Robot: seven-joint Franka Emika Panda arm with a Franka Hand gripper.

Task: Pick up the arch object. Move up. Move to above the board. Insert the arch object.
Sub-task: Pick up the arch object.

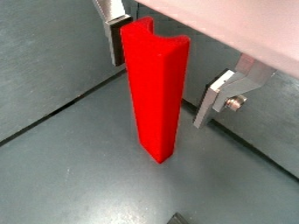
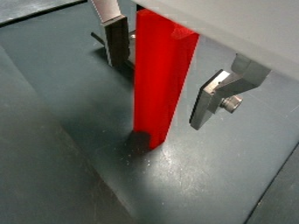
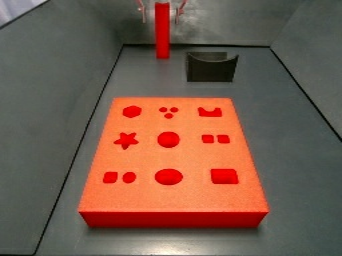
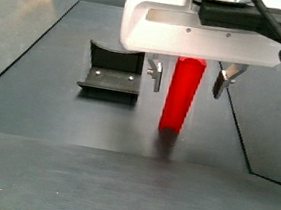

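Arch object (image 4: 181,92) upright between open pincer (image 4: 186,77) fingers, gaps both sides.

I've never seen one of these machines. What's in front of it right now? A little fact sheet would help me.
gripper: open, fingers either side of the bar, gaps visible
arch object: tall red bar, upright on the grey floor
board: orange-red slab with nine shaped holes, lying apart from the bar
fixture: dark bracket beside the bar
progress: bar not yet gripped

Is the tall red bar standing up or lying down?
Standing up. The tall bright red bar rises straight from the grey floor, its bottom end down, between the open claw fingers.
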